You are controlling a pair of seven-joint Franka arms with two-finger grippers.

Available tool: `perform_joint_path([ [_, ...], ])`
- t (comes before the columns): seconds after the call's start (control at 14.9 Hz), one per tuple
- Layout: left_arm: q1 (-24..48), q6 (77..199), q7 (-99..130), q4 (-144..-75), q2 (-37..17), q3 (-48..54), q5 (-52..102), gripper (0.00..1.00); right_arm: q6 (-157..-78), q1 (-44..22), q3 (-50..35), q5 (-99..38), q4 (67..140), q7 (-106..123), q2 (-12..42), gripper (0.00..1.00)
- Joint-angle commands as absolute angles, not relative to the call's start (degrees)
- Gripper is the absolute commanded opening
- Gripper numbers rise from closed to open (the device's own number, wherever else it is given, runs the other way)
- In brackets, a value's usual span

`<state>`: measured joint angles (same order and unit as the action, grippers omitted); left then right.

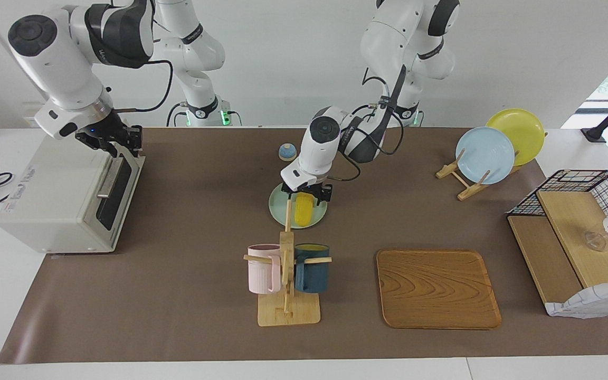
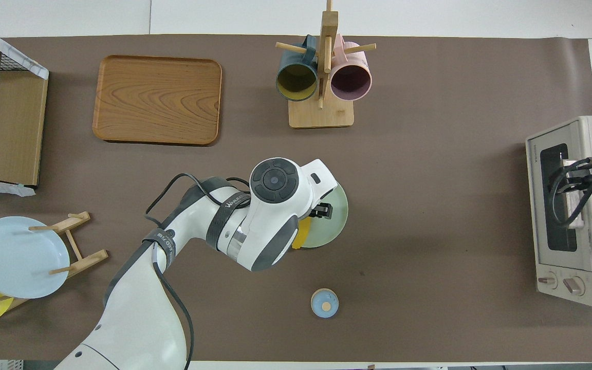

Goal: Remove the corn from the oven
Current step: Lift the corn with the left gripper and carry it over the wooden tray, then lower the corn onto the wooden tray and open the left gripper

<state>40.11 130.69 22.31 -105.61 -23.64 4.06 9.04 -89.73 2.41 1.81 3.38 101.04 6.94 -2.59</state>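
Two grippers share the work: our left gripper (image 1: 306,194) straddles the corn (image 1: 303,209) on the green plate (image 1: 277,210), whether gripping it we cannot tell; our right gripper (image 1: 115,143) hangs part-open above the shut oven (image 1: 56,206).

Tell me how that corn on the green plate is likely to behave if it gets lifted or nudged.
The corn looks stiff and solid, so it would probably lift without bending. Its rounded, tapered shape suggests that a sideways nudge could roll it across the shallow green plate, likely in a curve. The ridged kernel rows may give the left gripper over it some bite, though a smooth plastic surface could still slip.
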Motion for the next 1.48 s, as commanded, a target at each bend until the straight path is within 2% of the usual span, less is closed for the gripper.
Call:
perform_joint_path([
  [0.0, 40.7, 131.8, 24.5, -106.7, -23.2, 3.6, 10.1, 0.19, -89.8, 2.9, 1.8, 1.6, 100.9, 7.5, -2.7, 1.00],
  [0.07, 40.7, 131.5, 25.0, -106.3, -23.3, 3.6, 10.1, 0.00, -89.7, 2.8, 1.8, 1.4, 101.0, 7.4, -2.8, 1.00],
  [0.4, 37.5, 121.3, 25.6, -100.1, -20.6, 2.2, 9.8, 0.00, -89.8, 1.6, 1.8, 1.2, 101.4, 7.2, -3.2, 1.00],
  [0.54, 34.0, 115.5, 24.9, -94.7, -20.9, 0.1, 9.6, 0.00, -89.7, -1.7, 4.6, 1.4, 101.8, 6.4, -3.7, 1.00],
  [0.81, 23.4, 115.3, 17.9, -91.9, -22.3, 0.1, 9.4, 0.00, -89.8, -2.1, 5.4, 1.4, 101.7, 6.2, -3.5, 1.00],
  [0.94, 18.1, 114.5, 16.2, -85.8, -26.2, -0.1, 9.4, 0.00, -91.9, -1.9, 5.4, 1.5, 101.1, 5.6, -2.9, 1.00],
  [1.07, 17.0, 112.8, 16.0, -77.4, -33.3, -0.2, 5.3, 0.00, -91.8, -1.8, 5.5, 1.5, 101.0, 5.6, -3.0, 1.00],
  [1.28, 11.1, 113.6, 9.6, -73.1, -37.5, 0.2, 2.8, 0.00, -90.8, -2.1, 5.5, 1.5, 99.4, 4.7, -3.1, 1.00],
  [1.41, 10.1, 116.3, 5.1, -72.8, -38.4, 0.2, 2.7, 0.00, -88.5, -1.8, 5.7, 1.6, 98.1, 4.7, -2.8, 1.00],
])
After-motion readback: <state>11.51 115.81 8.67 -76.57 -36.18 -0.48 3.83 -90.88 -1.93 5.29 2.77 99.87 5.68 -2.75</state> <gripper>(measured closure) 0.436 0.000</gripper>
